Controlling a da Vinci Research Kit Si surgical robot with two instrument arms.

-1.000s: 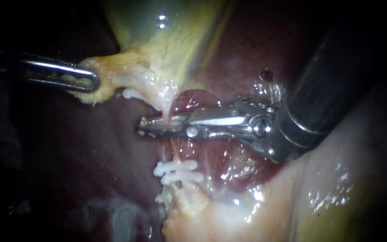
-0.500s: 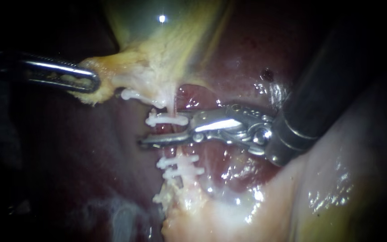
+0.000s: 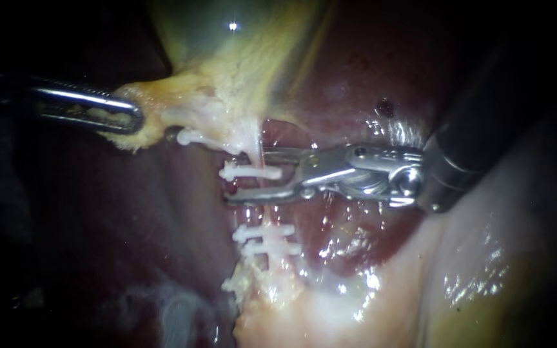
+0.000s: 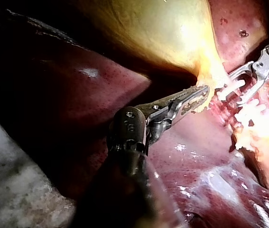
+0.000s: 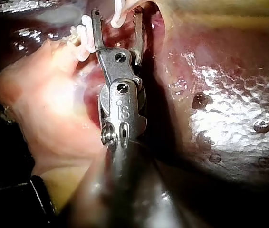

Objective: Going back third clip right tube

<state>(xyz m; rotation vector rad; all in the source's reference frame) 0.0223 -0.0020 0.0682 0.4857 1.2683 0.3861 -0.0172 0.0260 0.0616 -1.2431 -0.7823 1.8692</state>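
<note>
A white clip (image 3: pixel 251 172) sits across a thin pale tube (image 3: pixel 266 215) that hangs from the gallbladder's yellowish neck (image 3: pixel 227 96). My right instrument (image 3: pixel 243 178) stands with open jaws above and below that clip, gripping nothing. Two more white clips (image 3: pixel 265 240) cross the same tube lower down. My left instrument (image 3: pixel 124 119) is shut on the yellow tissue at the neck's edge. In the left wrist view its jaws (image 4: pixel 197 98) pinch that tissue beside the clips (image 4: pixel 241 102). In the right wrist view the open jaws (image 5: pixel 116 18) straddle the clip (image 5: pixel 119 10).
Dark red liver (image 3: pixel 130 219) lies behind and to the left. Pale glistening tissue (image 3: pixel 472 270) fills the lower right. Another small white clip (image 3: pixel 191 136) sits on a stub just under the neck, left of the tube. The gallbladder body (image 3: pixel 240 38) hangs above.
The right instrument's jaws, closed across the tube a second ago, have opened and left a white clip on it. The instrument has slid back to the right. The left instrument has held still.
</note>
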